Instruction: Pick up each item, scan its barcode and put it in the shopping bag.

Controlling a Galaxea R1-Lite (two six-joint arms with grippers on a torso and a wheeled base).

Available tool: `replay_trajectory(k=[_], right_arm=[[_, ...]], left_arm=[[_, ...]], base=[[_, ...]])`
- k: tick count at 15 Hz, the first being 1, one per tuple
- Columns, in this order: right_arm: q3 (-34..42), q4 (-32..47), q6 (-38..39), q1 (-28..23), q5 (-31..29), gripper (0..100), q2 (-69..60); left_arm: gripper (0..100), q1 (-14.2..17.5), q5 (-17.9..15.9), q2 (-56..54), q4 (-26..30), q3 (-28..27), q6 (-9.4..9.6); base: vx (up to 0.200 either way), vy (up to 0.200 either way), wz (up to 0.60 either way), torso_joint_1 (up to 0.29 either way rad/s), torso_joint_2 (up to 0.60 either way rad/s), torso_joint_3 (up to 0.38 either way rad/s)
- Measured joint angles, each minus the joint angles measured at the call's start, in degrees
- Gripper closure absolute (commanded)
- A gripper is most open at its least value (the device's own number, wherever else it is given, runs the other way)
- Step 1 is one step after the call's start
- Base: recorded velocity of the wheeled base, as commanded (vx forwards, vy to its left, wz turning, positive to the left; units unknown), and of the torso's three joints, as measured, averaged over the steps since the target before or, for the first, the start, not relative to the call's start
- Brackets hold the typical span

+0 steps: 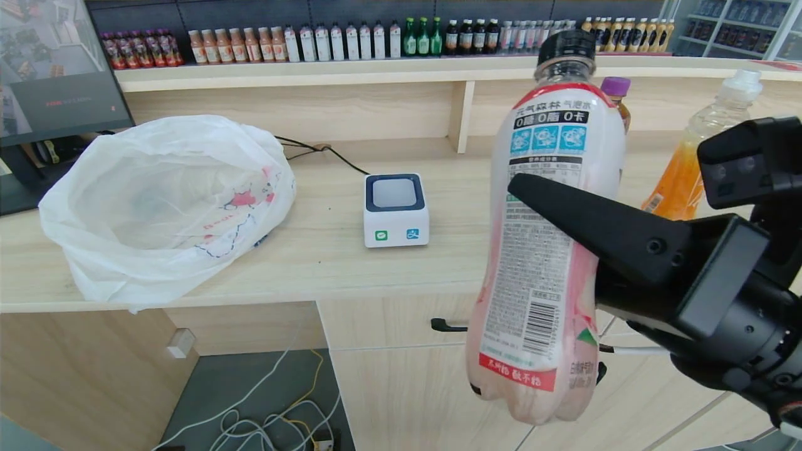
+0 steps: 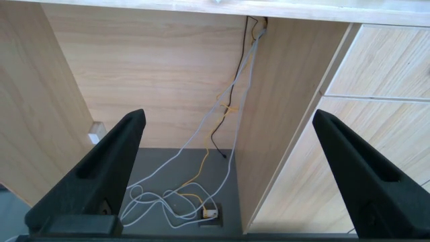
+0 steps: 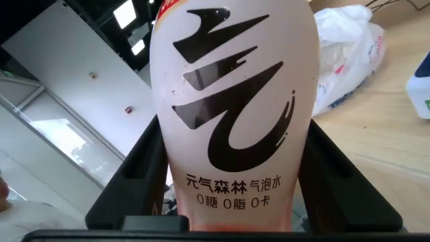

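A pink drink bottle (image 1: pixel 548 250) with a black cap hangs upright in the air in front of the counter, its barcode facing me. My right gripper (image 1: pixel 564 219) is shut on the bottle's middle; in the right wrist view the bottle (image 3: pixel 235 114) sits between the two black fingers (image 3: pixel 141 175). The white barcode scanner (image 1: pixel 396 210) stands on the counter to the bottle's left. The white shopping bag (image 1: pixel 163 200) lies open at the counter's left. My left gripper (image 2: pixel 228 175) is open below the counter with nothing in it, facing the cupboard gap and floor cables.
An orange juice bottle (image 1: pixel 702 156) and a purple-capped bottle (image 1: pixel 617 94) stand on the counter behind the held one. A monitor (image 1: pixel 56 69) is at the far left. A shelf of bottles (image 1: pixel 376 41) runs along the back. Cables (image 2: pixel 195 188) lie on the floor.
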Motion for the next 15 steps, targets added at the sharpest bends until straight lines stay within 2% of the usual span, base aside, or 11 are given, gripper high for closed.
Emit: replay_trajectory(k=[6,8,15], right_arm=[[-3.5,-6.6,3.8,3.1,0.6,100,6.8],[-3.4,-8.6,4.5,3.3,3.0,100,8.0],[-3.7,-9.2,4.5,3.4,3.9,100,8.6]], left_arm=[[0,0.0,0.0,0.0,0.0,0.0,0.0],[0,0.0,0.0,0.0,0.0,0.0,0.0],[0,0.0,0.0,0.0,0.0,0.0,0.0]], base=[[0.0,0.0,0.0,0.0,0.0,0.0],[0.0,0.0,0.0,0.0,0.0,0.0],[0.0,0.0,0.0,0.0,0.0,0.0]])
